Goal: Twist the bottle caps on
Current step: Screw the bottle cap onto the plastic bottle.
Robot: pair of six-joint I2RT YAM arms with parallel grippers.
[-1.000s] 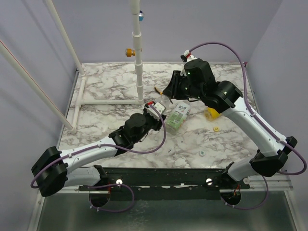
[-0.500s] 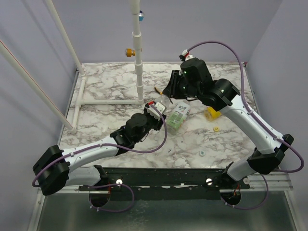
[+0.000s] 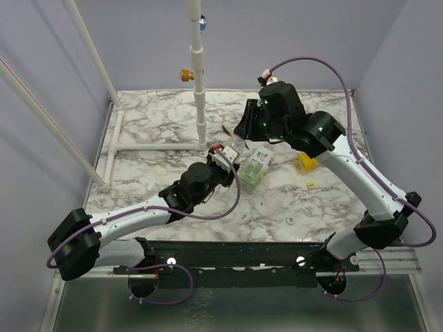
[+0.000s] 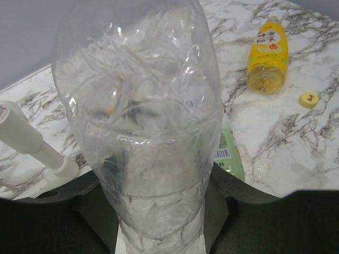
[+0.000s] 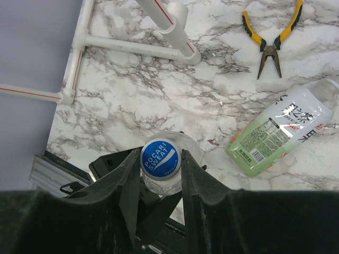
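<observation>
A clear, unlabelled, crinkled bottle stands upright with my left gripper shut on its lower body. The blue cap sits on this bottle's neck, and my right gripper is shut on it from above, a finger on each side. The clear bottle with the green-and-white label lies on its side just right of the two grippers. Further right lies the yellow bottle, with the yellow cap near it. The whitish cap lies near the front edge.
Yellow-handled pliers lie behind the bottles. A white pipe frame stands on the marble table at the back left, with a post beside the held bottle. Purple walls close in the sides and back.
My right wrist has shifted slightly over the held bottle, still gripping the blue cap. The left arm and the loose bottles and caps have not moved.
</observation>
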